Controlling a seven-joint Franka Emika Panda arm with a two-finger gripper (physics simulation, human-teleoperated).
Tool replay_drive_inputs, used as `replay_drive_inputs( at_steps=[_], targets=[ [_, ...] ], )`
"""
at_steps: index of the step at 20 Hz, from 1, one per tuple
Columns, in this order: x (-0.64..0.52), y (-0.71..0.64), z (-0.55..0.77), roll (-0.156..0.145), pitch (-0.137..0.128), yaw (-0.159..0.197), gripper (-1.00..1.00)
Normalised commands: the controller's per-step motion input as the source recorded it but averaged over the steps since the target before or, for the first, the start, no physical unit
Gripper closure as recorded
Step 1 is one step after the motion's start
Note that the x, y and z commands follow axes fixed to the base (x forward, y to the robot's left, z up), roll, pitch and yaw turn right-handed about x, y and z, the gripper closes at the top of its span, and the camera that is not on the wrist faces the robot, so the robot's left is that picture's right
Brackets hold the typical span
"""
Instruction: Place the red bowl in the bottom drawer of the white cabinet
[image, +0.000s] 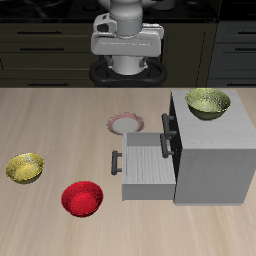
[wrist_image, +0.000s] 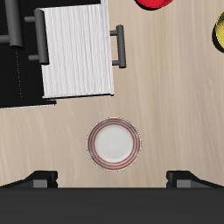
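The red bowl (image: 83, 198) stands upright on the table near its front edge, apart from the cabinet; only its edge shows in the wrist view (wrist_image: 156, 3). The white cabinet (image: 212, 150) has its bottom drawer (image: 148, 165) pulled out and empty, dark handle toward the bowl; the drawer also shows in the wrist view (wrist_image: 77, 52). My gripper (image: 127, 62) is open and empty, high above the table's back, over the white plate. Its fingertips (wrist_image: 44, 179) are spread wide, around nothing.
A white plate with a reddish rim (image: 126, 123) lies behind the open drawer, below my gripper (wrist_image: 114, 143). One yellow-green bowl (image: 207, 102) sits on the cabinet top. Another (image: 26, 167) stands on the table beside the red bowl.
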Motion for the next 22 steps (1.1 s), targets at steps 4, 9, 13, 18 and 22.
replay_drive_inputs(
  at_steps=[4,9,13,18,22],
  targets=[
    [0.3,0.02,0.08,0.007,-0.005,0.02,-1.0],
    [0.42,-0.14,0.1,-0.03,-0.005,0.001,-1.0],
    [0.45,-0.2,0.03,-0.035,-0.003,0.009,-1.0],
    [0.46,-0.13,0.07,-0.028,-0.016,0.001,-1.0],
    [0.46,0.03,0.09,-0.005,-0.024,0.028,-1.0]
  ],
)
